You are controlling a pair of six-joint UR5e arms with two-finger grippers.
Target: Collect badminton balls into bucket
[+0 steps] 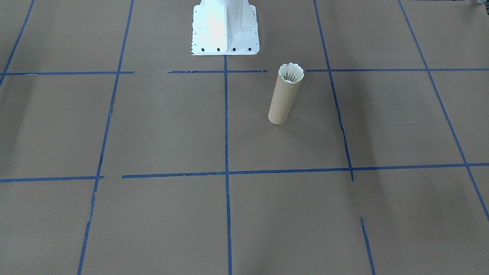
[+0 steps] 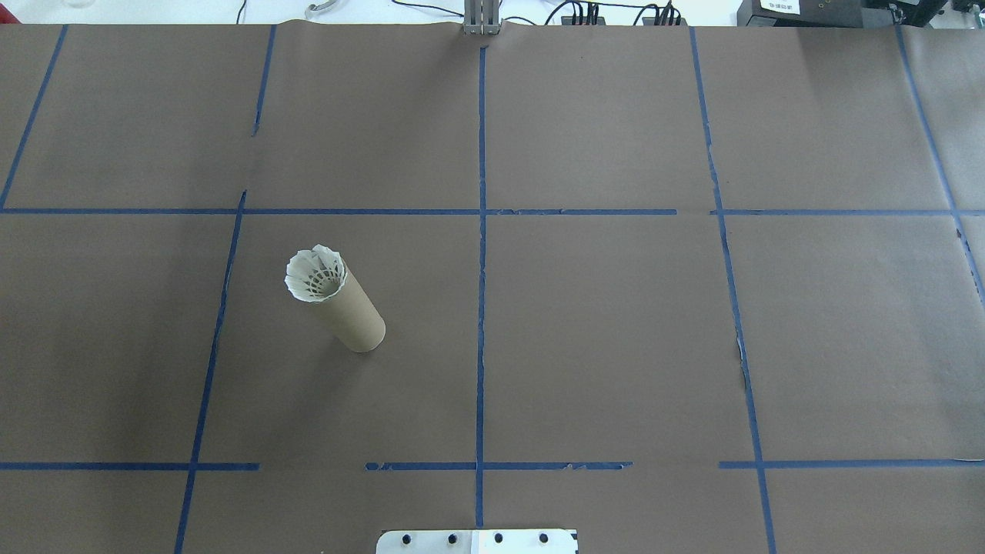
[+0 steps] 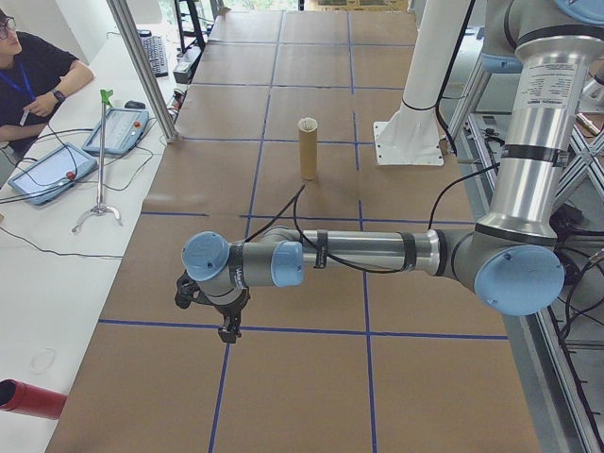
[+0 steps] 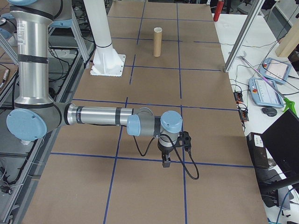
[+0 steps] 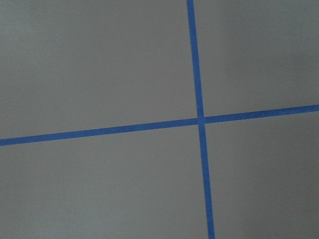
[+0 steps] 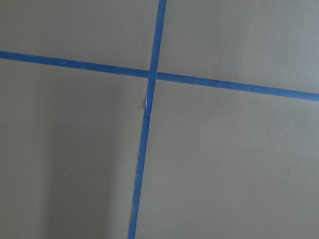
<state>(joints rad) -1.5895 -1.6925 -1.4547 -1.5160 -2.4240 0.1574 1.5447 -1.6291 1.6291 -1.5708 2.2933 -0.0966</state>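
Grippers first: my left gripper (image 3: pixel 226 328) shows only in the left side view, hanging above brown paper at the near end of the table, fingers pointing down; can't tell if it's released or clenched. Same for my right gripper (image 4: pixel 166 161), seen only in the right side view, above a blue tape line at the opposite end; state unreadable. Nothing visibly held in either. Both wrist cameras show only brown paper and crossing blue tape lines (image 5: pixel 201 121), no fingers in shot.

Farther in, on the brown paper-covered table (image 2: pixel 616 323) gridded with blue tape, my tall narrow brown cardboard tube (image 2: pixel 350 312) stands upright, on my left half, in the middle row of squares. Well apart from both grippers.

Contents: small white feather shuttlecock (image 2: pixel 314 273) sits in the tube's open mouth, cork end down inside and hidden, feather skirt flaring just above the rim. Front view confirms it (image 1: pixel 291 72), skirt ringing the top of the tube (image 1: pixel 282 101).

Beyond that, the white metal robot base (image 1: pixel 225 26) is bolted at the table's edge. A person (image 3: pixel 33 71) sits at a side desk with two tablets (image 3: pixel 47 173).
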